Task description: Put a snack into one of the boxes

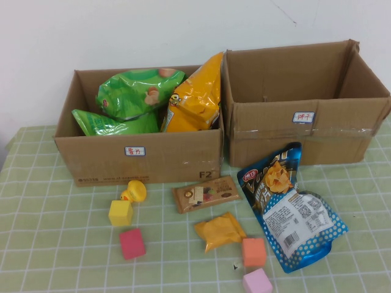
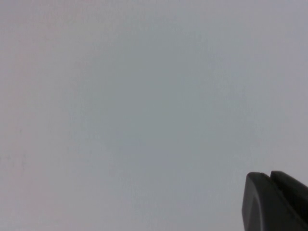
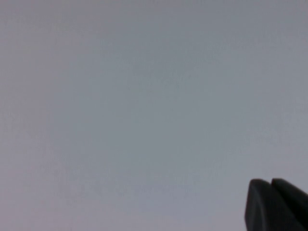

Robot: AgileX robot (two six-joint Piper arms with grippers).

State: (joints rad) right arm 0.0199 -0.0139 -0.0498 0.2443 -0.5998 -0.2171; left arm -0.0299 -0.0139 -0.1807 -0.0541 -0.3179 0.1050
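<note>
Two cardboard boxes stand at the back of the table. The left box [image 1: 98, 162] holds two green snack bags [image 1: 131, 91] and a yellow bag [image 1: 195, 97]. The right box [image 1: 269, 143] looks empty. In front lie a blue chip bag [image 1: 287, 204], a brown snack bar [image 1: 206, 193] and a small orange packet [image 1: 220, 231]. Neither arm shows in the high view. My left gripper [image 2: 269, 175] and my right gripper [image 3: 271, 182] each show only dark fingertips pressed together, empty, against a blank grey-white surface.
On the green checked tablecloth [image 1: 55, 256] lie a yellow block [image 1: 120, 213], a yellow duck [image 1: 134, 191], a red block [image 1: 132, 243], an orange block [image 1: 254, 251] and a pink block [image 1: 257, 282]. A white wall is behind the boxes.
</note>
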